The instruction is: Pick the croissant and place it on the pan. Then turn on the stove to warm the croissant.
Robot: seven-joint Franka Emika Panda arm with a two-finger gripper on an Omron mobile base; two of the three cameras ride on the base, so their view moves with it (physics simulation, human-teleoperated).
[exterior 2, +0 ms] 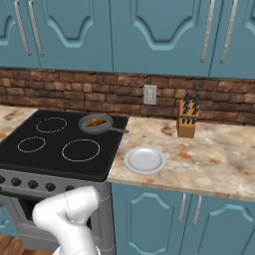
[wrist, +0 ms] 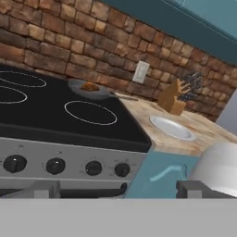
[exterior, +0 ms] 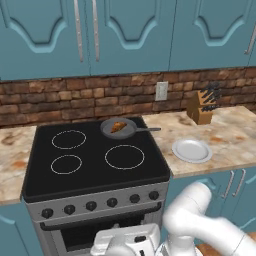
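Note:
The croissant (exterior: 118, 127) (exterior 2: 96, 121) (wrist: 89, 86), a small golden-brown pastry, lies inside the dark grey pan (exterior: 129, 134) (exterior 2: 103, 129) (wrist: 100, 94). The pan sits on the back right burner of the black glass-top stove (exterior: 95, 172) (exterior 2: 50, 155) (wrist: 46, 115), its handle pointing right. My gripper (wrist: 119, 190) is open and holds nothing. It hangs low in front of the stove's grey panel, level with the row of dark knobs (wrist: 93, 167) (exterior: 112, 202), well short of the pan.
A white plate (exterior: 192, 150) (exterior 2: 145, 160) (wrist: 172, 128) lies on the marble counter right of the stove. A wooden knife block (exterior: 202, 107) (exterior 2: 188, 119) (wrist: 176, 99) stands against the brick wall. Blue cabinets hang above and stand below the counter.

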